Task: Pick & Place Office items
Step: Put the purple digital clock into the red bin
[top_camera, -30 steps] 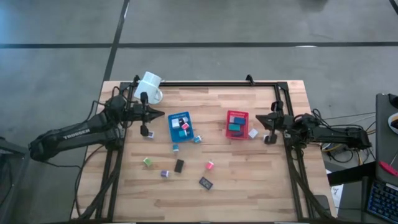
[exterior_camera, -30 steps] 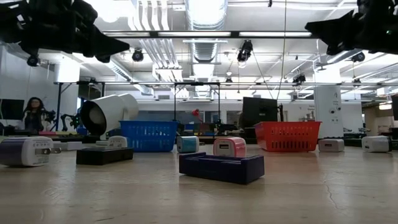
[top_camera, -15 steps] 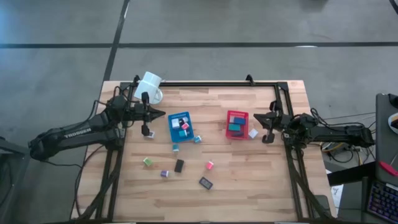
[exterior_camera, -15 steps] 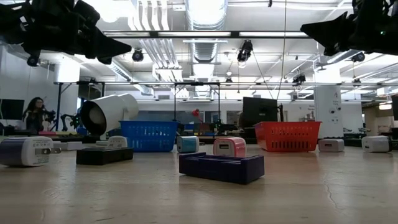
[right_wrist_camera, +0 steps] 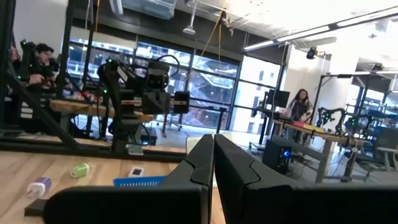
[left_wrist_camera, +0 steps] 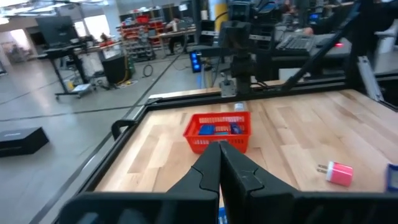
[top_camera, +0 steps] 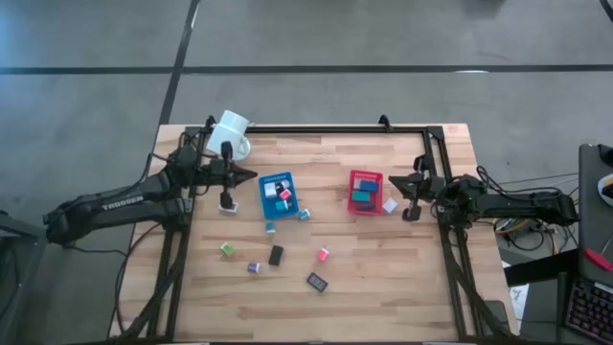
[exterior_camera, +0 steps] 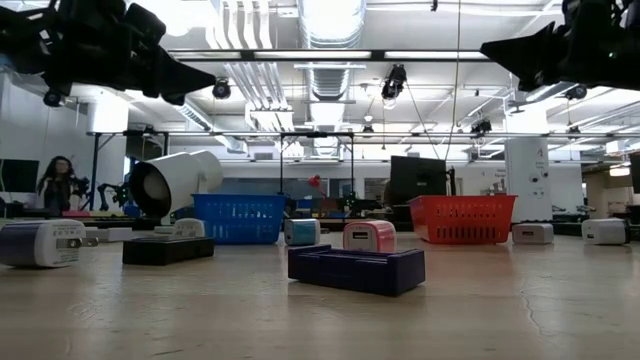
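Both arms have crept slightly inward over the last second, the right gripper (top_camera: 393,179) edging toward the red tray (top_camera: 365,193) and the left gripper (top_camera: 251,175) shifting only a touch beside the blue tray (top_camera: 278,195).

From above, the left fingers are closed on nothing, their tip just left of the blue tray, with a white mug (top_camera: 231,132) tipped at the back-left corner of the wooden surface (top_camera: 383,278). The right fingers are likewise closed and empty, just right of the red tray, near a small white block (top_camera: 390,205). Several office items lie in the two trays; others are scattered in front: a green block (top_camera: 228,249), a purple one (top_camera: 254,267), a black one (top_camera: 276,255), a pink one (top_camera: 324,255) and a dark flat one (top_camera: 317,282).

At surface height, both grippers hang high above. A dark purple block (exterior_camera: 356,268) lies nearest, a pink charger-like cube (exterior_camera: 369,236) behind it, and the mug (exterior_camera: 175,183) on its side at left.

The left wrist camera looks past its closed fingers (left_wrist_camera: 231,165) at the red tray (left_wrist_camera: 217,131) and a pink block (left_wrist_camera: 338,173).

The right wrist camera shows its closed fingers (right_wrist_camera: 227,160), the blue tray's rim (right_wrist_camera: 140,182) beyond, and the other arm farther off.
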Robot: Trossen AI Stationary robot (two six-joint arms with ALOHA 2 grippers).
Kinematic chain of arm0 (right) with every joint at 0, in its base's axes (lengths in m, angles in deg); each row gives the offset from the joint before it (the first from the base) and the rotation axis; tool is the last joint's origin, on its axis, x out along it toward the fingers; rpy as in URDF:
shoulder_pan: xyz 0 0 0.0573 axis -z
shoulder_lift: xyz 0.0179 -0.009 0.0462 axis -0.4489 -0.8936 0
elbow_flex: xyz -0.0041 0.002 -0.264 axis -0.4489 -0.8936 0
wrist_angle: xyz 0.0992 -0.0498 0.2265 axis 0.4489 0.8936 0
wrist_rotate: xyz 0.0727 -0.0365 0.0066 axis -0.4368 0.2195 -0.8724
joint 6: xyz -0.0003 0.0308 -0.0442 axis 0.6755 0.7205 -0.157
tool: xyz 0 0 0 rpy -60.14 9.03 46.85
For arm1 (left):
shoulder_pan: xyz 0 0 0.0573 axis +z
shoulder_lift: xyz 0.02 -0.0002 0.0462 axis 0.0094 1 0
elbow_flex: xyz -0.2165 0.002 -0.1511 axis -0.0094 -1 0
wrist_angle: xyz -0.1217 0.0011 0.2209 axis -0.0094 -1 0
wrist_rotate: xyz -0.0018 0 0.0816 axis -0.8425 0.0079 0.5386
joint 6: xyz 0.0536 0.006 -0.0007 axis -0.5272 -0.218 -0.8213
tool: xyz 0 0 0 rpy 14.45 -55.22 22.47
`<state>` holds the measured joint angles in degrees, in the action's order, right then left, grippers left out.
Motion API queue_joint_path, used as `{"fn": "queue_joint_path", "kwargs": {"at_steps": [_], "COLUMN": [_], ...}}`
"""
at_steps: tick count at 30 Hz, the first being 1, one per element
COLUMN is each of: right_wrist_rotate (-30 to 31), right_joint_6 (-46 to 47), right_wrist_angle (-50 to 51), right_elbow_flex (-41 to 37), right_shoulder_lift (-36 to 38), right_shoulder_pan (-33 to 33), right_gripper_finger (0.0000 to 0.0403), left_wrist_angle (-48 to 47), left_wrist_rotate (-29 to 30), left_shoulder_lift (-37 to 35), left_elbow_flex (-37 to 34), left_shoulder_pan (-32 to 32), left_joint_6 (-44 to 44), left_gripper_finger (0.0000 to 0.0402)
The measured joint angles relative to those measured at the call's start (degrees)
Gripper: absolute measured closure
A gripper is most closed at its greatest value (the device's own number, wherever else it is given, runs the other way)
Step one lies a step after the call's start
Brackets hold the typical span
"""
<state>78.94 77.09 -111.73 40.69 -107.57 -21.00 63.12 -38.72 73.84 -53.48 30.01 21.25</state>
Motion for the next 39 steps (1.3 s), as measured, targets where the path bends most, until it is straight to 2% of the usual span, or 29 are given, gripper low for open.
{"fn": "queue_joint_path", "kwargs": {"at_steps": [6,20,24,32,39], "right_wrist_rotate": [0.04,6.71,5.83,5.81,5.65], "right_joint_6": [3.00,5.29,6.50,4.97,5.03], "right_wrist_angle": [-0.07,-0.45,2.01,2.06,1.80], "right_elbow_flex": [0.00,2.40,6.87,17.32,27.03], "right_shoulder_lift": [-0.33,-4.30,-10.67,-30.08,-42.81], "right_shoulder_pan": [0.00,-0.21,-1.06,-3.32,-3.94], "right_gripper_finger": [0.0394,0.0393,0.0376,0.0322,0.0284], "left_wrist_angle": [0.02,0.04,0.04,0.01,0.02], "left_wrist_rotate": [-1.95,-2.02,-2.02,-1.89,-1.00], "left_shoulder_lift": [0.01,0.01,-0.01,-0.03,0.69], "left_elbow_flex": [0.02,0.07,0.07,0.07,0.04], "left_shoulder_pan": [0.00,0.00,0.00,0.00,0.02], "left_joint_6": [0.21,0.68,0.74,1.92,4.09], "left_gripper_finger": [0.0396,0.0396,0.0396,0.0396,0.0396]}}
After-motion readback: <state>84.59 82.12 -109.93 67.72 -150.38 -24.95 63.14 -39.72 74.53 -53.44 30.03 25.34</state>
